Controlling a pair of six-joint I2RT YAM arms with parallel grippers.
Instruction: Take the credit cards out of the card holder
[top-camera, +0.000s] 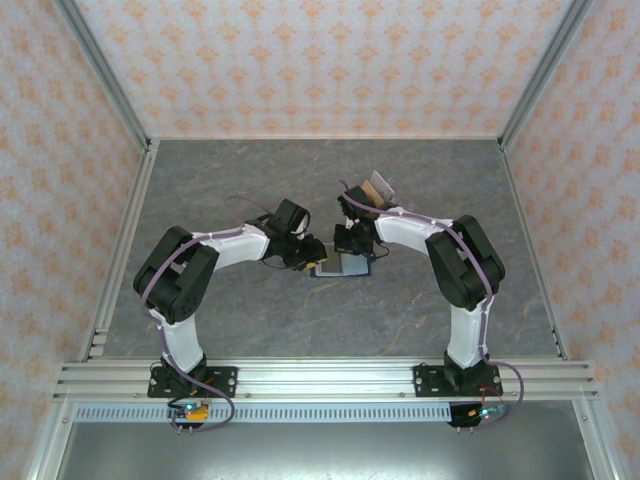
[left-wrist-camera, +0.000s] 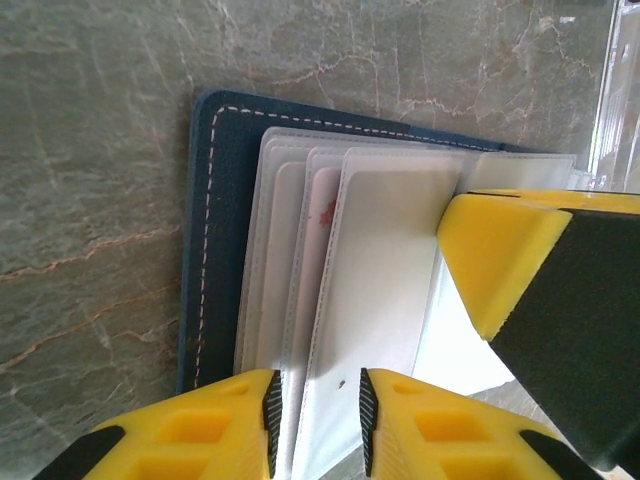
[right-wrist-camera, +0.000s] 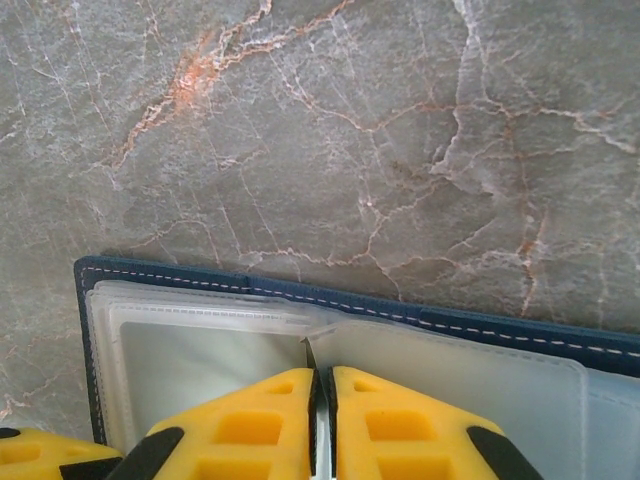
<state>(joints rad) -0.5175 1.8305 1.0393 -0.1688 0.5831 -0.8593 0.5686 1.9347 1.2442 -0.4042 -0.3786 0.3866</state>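
card holder lying open and flat on the grey table, about mid-table, right between the two arms, long side running left to right in the top view. clear sleeves fanned out over the navy cover, something pale with a reddish mark tucked in one, probably one of the credit cards. right gripper down on the middle of it from the far side, pressed together on a thin pale sliver, sleeve or card, can't tell which. left gripper at the left end, fingers a little spread, a sleeve edge running straight up the gap, not clamped as far as can be made out. so: sleeve edges lined up with the left jaws, holder dead ahead of them, both grippers practically on it. next up, by the look of it: pinning with the right, pulling with the left along that line. small brown and pale bits beyond the right arm, maybe cards already out.
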